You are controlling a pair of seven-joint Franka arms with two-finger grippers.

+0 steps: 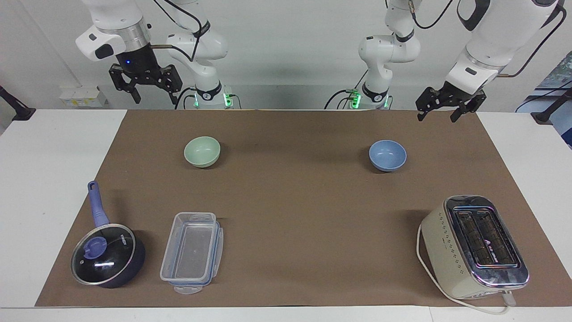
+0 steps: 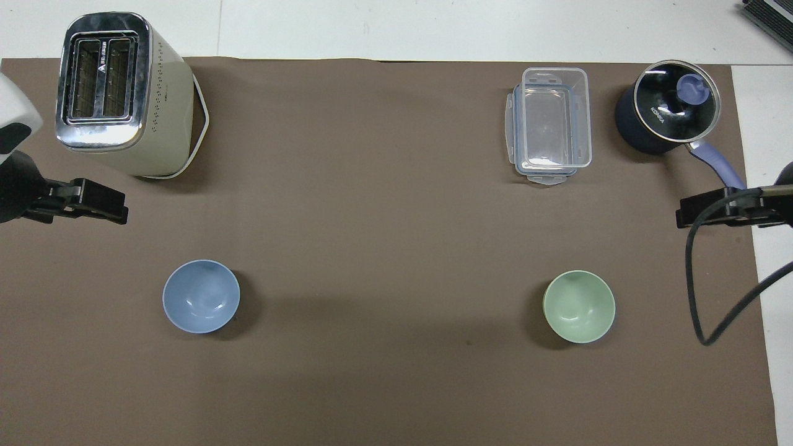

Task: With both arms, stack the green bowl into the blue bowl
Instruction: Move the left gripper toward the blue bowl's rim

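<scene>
White jointed arms [image 1: 487,40], grey joint bands, black cables, black fingers [image 1: 134,95], green base lights

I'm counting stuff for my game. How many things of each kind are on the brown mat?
Bowls: 2, the green bowl and the blue bowl
Saucepans with a lid: 1, the saucepan
Clear plastic containers: 1, the container
Toasters: 1, the toaster
Total: 5
</scene>
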